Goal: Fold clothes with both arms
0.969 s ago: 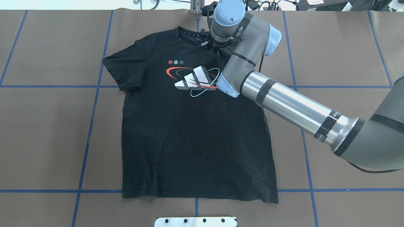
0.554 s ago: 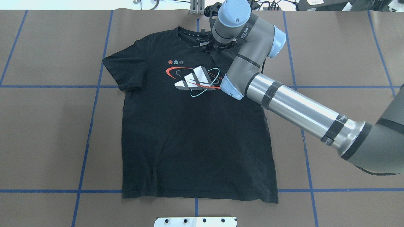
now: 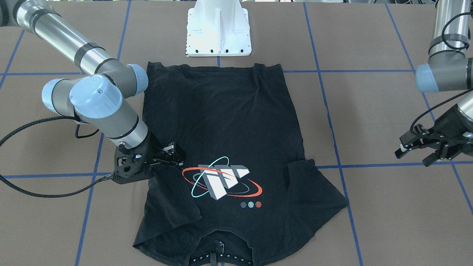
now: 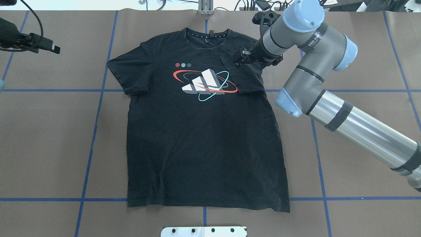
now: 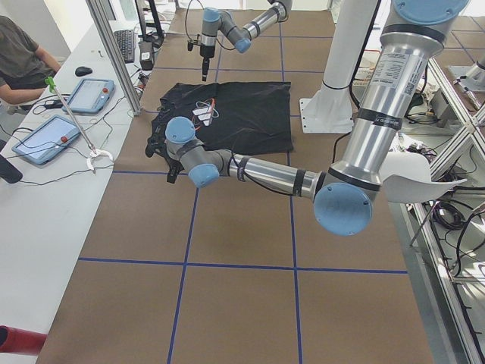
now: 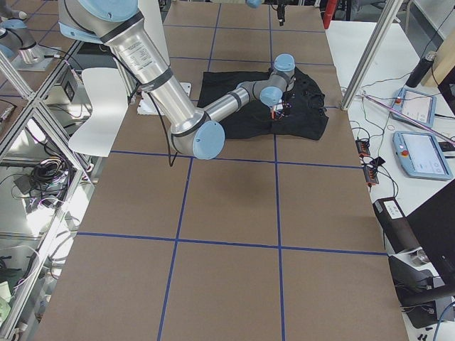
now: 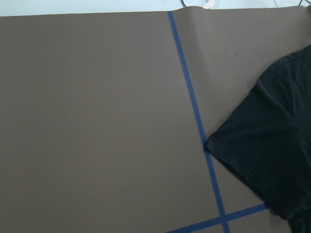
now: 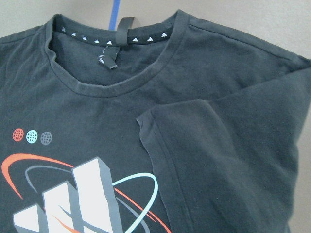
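The black T-shirt (image 4: 197, 148) lies flat on the table (image 4: 49, 131), one sleeve (image 4: 245, 77) folded inward by the right gripper (image 3: 176, 155), jaws spread and empty, while the left gripper (image 3: 412, 151) hovers well apart, jaws also spread.

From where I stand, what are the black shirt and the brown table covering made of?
Black T-shirt: soft matte knit, probably cotton; ribbed collar and stitched hems show up close. Table covering: matte brown sheet, perhaps paper or vinyl; it lies flat without sheen. Blue lines: likely adhesive tape.
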You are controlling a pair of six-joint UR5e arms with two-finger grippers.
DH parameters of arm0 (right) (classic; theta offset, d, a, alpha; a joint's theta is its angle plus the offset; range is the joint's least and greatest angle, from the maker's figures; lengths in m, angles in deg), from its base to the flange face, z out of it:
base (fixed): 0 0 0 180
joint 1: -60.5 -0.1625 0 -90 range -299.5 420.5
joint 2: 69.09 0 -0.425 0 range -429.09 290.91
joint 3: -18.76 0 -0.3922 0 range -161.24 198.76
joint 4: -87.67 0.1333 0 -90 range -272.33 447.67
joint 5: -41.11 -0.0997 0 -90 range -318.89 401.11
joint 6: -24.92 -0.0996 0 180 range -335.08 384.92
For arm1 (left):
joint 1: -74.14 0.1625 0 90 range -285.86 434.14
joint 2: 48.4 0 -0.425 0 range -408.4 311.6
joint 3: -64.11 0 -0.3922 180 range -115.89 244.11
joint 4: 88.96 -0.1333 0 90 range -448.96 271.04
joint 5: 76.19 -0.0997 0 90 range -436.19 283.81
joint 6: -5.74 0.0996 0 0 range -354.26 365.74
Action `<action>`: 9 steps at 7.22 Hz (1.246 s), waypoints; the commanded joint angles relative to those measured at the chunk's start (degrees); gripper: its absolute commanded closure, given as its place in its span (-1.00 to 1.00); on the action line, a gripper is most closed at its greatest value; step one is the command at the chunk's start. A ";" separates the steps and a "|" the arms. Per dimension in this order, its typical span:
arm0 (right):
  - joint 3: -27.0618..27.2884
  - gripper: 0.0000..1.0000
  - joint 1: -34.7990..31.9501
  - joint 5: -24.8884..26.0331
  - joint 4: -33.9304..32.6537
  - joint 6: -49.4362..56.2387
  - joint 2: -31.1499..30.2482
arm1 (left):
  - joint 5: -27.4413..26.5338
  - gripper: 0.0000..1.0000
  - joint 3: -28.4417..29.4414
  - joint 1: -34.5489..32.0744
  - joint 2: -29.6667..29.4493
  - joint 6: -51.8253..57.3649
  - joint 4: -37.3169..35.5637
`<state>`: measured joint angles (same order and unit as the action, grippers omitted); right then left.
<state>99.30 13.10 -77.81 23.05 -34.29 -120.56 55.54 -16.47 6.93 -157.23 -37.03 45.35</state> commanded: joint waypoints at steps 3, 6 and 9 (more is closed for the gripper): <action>13.31 -0.99 -0.41 -1.76 -6.12 -0.03 -7.24 | -12.88 -0.93 14.56 9.45 -8.86 -6.35 11.12; 14.46 -0.99 -0.41 -2.46 -7.11 -0.03 -7.59 | -16.68 -0.76 18.95 12.01 -12.89 -9.34 11.49; 14.37 -0.99 -0.32 -2.46 -7.02 -0.03 -7.59 | -17.99 -0.67 23.69 12.10 -14.65 -9.34 13.68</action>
<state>113.69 12.73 -80.25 16.01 -34.32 -128.13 38.54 4.82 18.99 -170.75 -46.36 57.88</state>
